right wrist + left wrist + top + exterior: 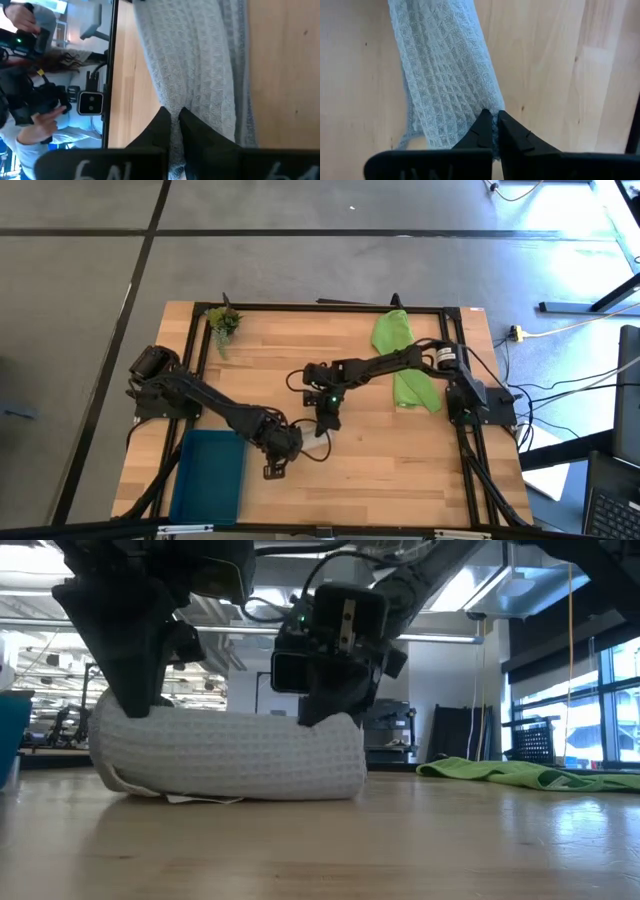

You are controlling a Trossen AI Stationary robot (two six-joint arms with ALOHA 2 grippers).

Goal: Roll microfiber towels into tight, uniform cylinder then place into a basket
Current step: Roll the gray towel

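Note:
The light grey towel lies rolled into a thick cylinder on the wooden table, with a loose edge showing under it. My left gripper is shut on the end of the roll nearer the basket. My right gripper is shut on the other end. The lime green towel lies spread and crumpled at the far right, under the right arm. The teal basket stands at the near left, just left of my left gripper. My left gripper pinches a bit of the outer cloth at the roll's left end between its two fingertips. It comes steeply from above. The roll rests on the table along its length. My right gripper pinches the outer cloth at the roll's right end between its two fingers. It slants down from the table's right. That end also stays on the table.
A small green plant sprig lies at the far left corner. A black frame runs along the table's edges. Bare wood lies in front of the roll toward the near edge. A person shows beyond the table in the right wrist view.

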